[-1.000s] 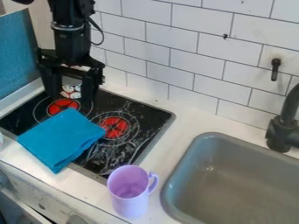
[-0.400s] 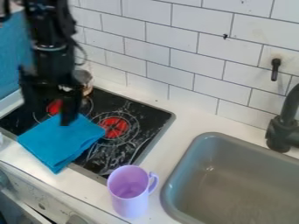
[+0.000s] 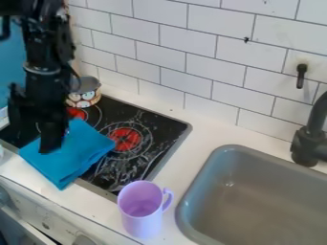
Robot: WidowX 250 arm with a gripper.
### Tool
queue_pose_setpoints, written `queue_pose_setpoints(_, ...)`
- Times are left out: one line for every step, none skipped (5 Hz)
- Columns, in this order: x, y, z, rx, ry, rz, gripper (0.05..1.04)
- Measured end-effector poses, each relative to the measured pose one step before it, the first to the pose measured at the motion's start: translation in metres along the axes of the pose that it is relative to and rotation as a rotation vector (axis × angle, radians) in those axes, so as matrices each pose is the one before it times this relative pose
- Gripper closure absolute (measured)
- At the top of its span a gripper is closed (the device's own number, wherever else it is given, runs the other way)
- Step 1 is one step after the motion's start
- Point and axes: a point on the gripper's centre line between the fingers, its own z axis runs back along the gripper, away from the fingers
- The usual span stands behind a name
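Observation:
The black gripper [image 3: 37,130] hangs over the left part of the stove, its fingers apart and nothing seen between them. Its right finger is in front of the left part of a folded blue cloth [image 3: 76,150]; whether they touch, I cannot tell. The cloth lies across the stove's front edge, partly over the burners. Behind the gripper, at the stove's back left, stands a small metal pot [image 3: 84,94] with a patterned side. A purple mug [image 3: 142,217] stands upright on the counter, right of the stove's front corner, handle to the right.
The black stove top [image 3: 150,122] has red burner centres. A grey sink [image 3: 220,155] fills the lower right, with a dark faucet [image 3: 310,139] at its right back. White wall tiles [image 3: 214,52] rise behind the counter.
The gripper has moved left and toward the front, from beside the pot to over the cloth's left part. More of the pot now shows. Cloth and mug have stayed put.

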Motion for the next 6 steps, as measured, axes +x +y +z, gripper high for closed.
queue_pose_setpoints(0.00991, -0.00348, -0.00619, -0.0244, -0.0242, -0.1062, 0.075)
queue_pose_setpoints(0.01188, -0.00343, -0.01556, -0.0430, 0.0163, -0.0438, 0.075)
queue_pose_setpoints(0.00642, -0.00178, -0.01267, -0.0236, 0.0140, -0.0136, 0.075)
queue_pose_setpoints(0.00980, 0.00428, -0.00368, -0.0011, 0.0107, 0.0061, 0.075)
queue_pose_setpoints(0.00733, -0.00090, 0.00039, -0.0027, 0.0212, -0.0138, 0.075)
queue_pose_setpoints(0.01307, -0.01045, 0.00466, -0.0189, -0.0086, -0.0199, 0.076)
